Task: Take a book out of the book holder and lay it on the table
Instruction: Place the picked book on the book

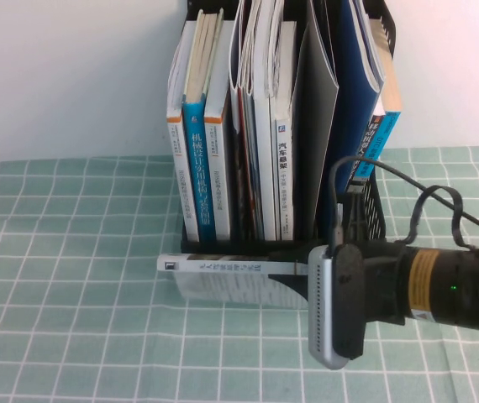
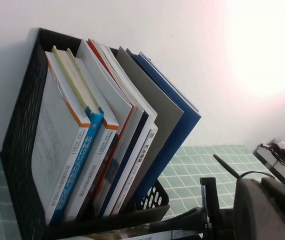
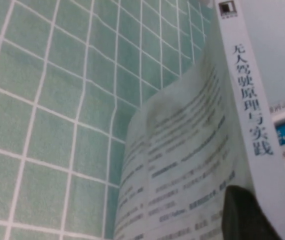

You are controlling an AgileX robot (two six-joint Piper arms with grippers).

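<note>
The table [image 1: 71, 252], green grid cloth, carries the book holder [image 1: 372, 214] at 12 o'clock, still packed w/ upright books. The book [image 1: 223, 277] is out of it, just in front at 6 o'clock of the rack: spine up and running left-right, cover side tilting toward the cloth, not yet flat. The right end effector [image 1: 317, 270] is clamped on the book's 3 o'clock end, arm coming in from 3 o'clock. To do it well: roll the wrist so the cover goes face-flat, lower till the pages rest fully, then let go; don't release early or it flops. The left end effector isn't visible; its wrist cam looks at the rack from the side.
</note>
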